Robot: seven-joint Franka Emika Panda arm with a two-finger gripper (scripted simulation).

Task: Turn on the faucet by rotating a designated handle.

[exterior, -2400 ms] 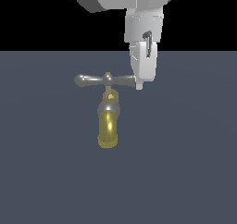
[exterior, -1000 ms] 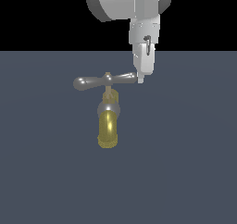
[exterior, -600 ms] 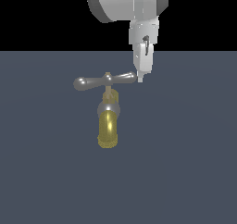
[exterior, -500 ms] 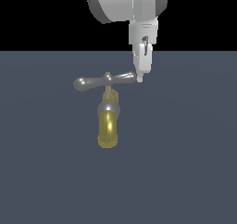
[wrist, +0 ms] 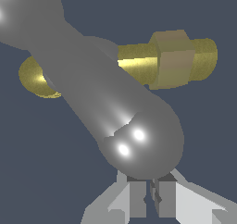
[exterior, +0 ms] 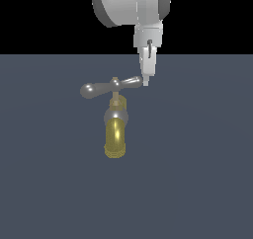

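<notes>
The faucet (exterior: 115,134) stands in the middle of the exterior view: a yellow-gold spout under a grey collar and a brass stem. On top lies the handle (exterior: 106,87), a grey crossbar, skewed so that its end on the exterior view's right sits higher. My gripper (exterior: 146,81) hangs from above with its fingertips touching that end. In the wrist view the rounded end of the handle (wrist: 115,112) fills the picture right in front of my gripper (wrist: 150,197), which is shut with nothing between its fingers. The brass hub (wrist: 171,59) shows behind.
A flat dark grey-blue floor (exterior: 197,174) lies all around the faucet. Behind it the background is black. My arm's white body (exterior: 128,6) looms above the handle.
My gripper has shifted a little toward the exterior view's left and away. The handle has turned slightly, its end at the fingertips now higher than the other.
</notes>
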